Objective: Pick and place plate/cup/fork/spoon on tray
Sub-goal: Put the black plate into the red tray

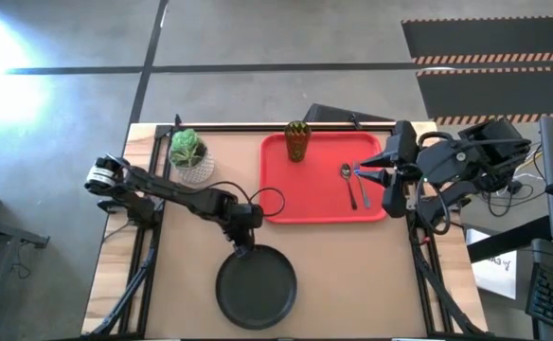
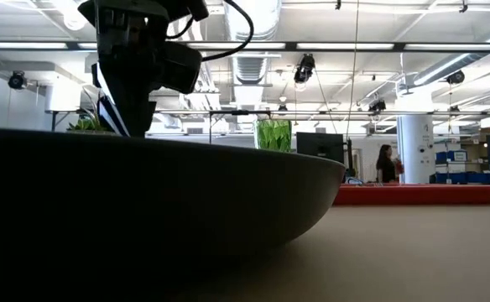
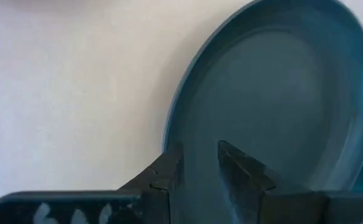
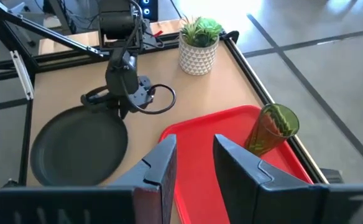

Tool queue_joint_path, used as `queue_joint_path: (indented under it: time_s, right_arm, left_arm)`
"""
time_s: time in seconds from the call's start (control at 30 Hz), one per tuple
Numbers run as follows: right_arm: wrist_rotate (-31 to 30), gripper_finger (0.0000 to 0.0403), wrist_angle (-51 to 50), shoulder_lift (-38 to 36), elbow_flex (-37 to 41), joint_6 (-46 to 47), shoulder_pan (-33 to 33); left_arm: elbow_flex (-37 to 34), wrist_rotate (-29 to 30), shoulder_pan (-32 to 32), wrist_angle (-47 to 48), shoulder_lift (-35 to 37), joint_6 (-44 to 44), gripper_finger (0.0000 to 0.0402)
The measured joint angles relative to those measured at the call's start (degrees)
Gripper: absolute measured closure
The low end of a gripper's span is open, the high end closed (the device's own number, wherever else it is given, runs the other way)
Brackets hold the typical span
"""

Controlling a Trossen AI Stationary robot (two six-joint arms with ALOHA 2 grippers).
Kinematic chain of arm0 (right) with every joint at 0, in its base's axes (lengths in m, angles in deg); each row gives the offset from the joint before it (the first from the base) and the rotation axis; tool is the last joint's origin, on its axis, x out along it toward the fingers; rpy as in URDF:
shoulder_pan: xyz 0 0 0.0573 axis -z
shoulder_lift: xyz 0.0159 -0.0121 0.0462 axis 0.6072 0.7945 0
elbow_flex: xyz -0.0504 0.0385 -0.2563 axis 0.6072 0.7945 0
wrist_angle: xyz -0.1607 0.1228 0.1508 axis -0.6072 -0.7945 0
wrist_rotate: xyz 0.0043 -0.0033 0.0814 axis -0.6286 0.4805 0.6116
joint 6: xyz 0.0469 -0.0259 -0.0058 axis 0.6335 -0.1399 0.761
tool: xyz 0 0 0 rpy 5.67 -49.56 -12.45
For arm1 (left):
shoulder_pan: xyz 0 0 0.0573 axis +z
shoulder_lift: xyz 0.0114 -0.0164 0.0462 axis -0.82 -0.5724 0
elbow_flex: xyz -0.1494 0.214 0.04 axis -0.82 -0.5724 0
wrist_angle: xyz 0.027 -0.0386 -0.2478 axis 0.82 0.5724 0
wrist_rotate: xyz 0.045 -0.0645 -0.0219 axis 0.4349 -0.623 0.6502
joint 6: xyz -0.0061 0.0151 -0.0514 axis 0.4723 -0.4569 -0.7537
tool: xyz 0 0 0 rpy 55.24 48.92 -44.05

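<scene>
The dark plate [image 1: 256, 288] lies near the table's front edge, left of centre. My left gripper [image 1: 242, 244] points down at the plate's far rim and is partly open. The red tray [image 1: 314, 204] lies at the far centre-right. On it the green cup [image 1: 297, 140] stands upright in the far left corner. The spoon [image 1: 349, 180] and a second slim utensil, the fork [image 1: 364, 191], lie at its right end. My right gripper [image 1: 375, 174] hovers over the tray's right edge, its fingers a little apart and empty [image 4: 194, 158]. My left gripper has nothing between its two fingers. Both fingertips are above the plate, just inside the rim. The fingers come from above, pointing down. The plate rests on the table.
A white pot with a green plant [image 1: 191, 156] stands at the far left, beside the tray. Bare tabletop [image 1: 371, 275] lies to the right of the plate. In the low view a person [image 2: 388, 164] stands far off in the room behind.
</scene>
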Motion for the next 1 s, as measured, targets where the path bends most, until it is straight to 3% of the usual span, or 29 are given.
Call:
queue_joint_path:
  time_s: [0.43,1.0]
  right_arm:
    - [0.00,0.0307,0.06,0.42,0.00,0.13,0.00]
    - [-0.06,0.0307,0.95,0.44,0.00,0.28,0.00]
  left_arm:
    - [-2.49,-0.13,0.00,-0.36,0.00,-0.09,0.0228]
    - [-4.48,-1.70,-0.44,-1.15,-5.75,-1.53,0.0224]
